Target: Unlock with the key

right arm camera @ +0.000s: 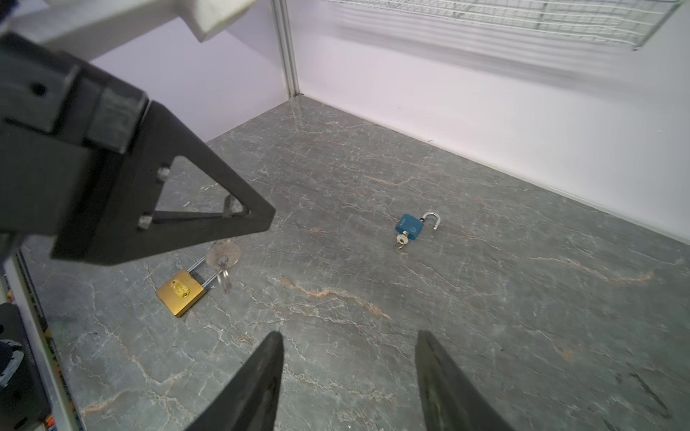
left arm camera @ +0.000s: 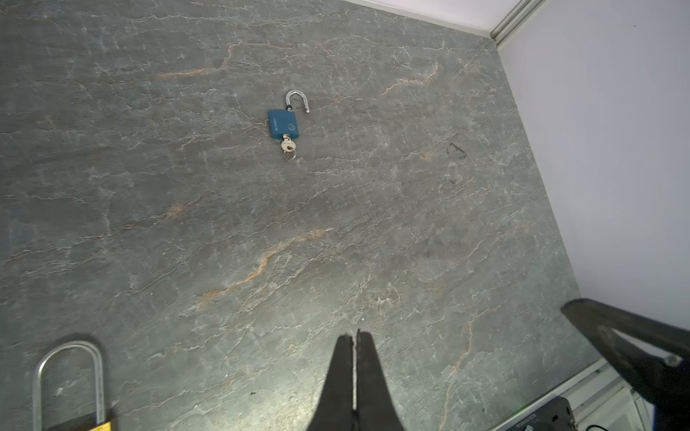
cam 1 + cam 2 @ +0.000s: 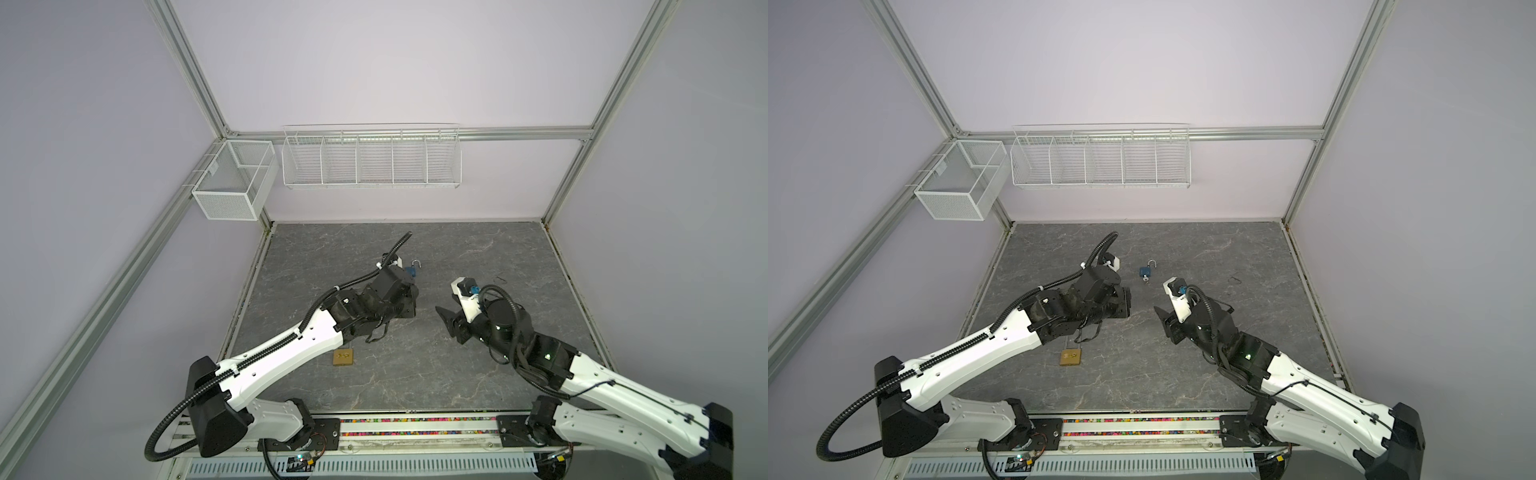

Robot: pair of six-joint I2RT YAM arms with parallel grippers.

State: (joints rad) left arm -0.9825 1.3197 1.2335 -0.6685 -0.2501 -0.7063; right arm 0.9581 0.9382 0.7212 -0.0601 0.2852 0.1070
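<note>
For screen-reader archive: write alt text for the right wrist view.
A blue padlock lies on the grey table, shackle open, small key in its keyhole. Nearby lies a brass padlock; the left tool holds a round-headed key above the table; the open right tool frames the foreground.

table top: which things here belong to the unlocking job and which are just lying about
Job:
blue padlock, shackle open
small key in it
brass padlock, shackle looks shut
round-headed key in the left gripper

Lying about:
wire rack
mesh basket
(both hung on the walls)
</note>
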